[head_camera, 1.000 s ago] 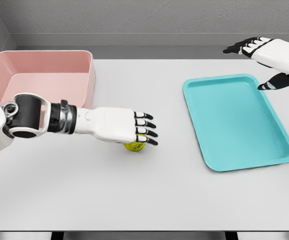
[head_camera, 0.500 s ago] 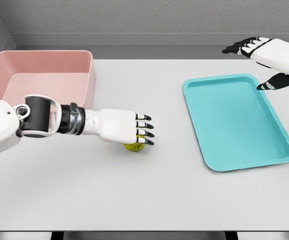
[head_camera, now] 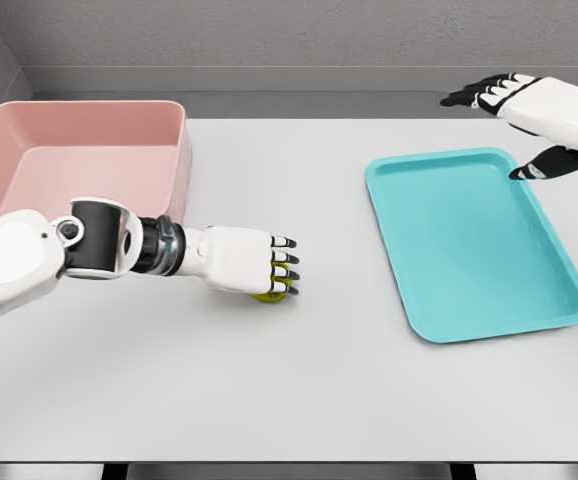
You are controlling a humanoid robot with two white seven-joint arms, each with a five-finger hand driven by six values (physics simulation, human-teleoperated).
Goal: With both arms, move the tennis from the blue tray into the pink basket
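One ball (head_camera: pixel 267 293), yellow-green, sits on the white table (head_camera: pixel 299 400), between the basket and the tray and outside both. It shows only as a sliver under the left hand (head_camera: pixel 244 260), at about 8 o'clock from the table's middle.

The left hand lies palm-down over the ball, its black-tipped fingers (head_camera: pixel 284 268) curled down over the ball's top and far side. They wrap the ball, though how firmly cannot be told. The ball looks to rest on the table surface. The left arm comes in from 9 o'clock, low across the table.

One pink basket (head_camera: pixel 181 150) stands at 10 o'clock, open-topped, just beyond the left forearm. Nothing is seen inside it.

One blue tray (head_camera: pixel 389 240) lies at 3 o'clock, its long side running slightly skewed toward 5 o'clock. Its floor is bare.

The right hand (head_camera: pixel 529 115) hangs at 2 o'clock, above the tray's far right corner and apart from it. Its fingers are stretched out toward 9 o'clock, thumb hanging below, holding nothing.
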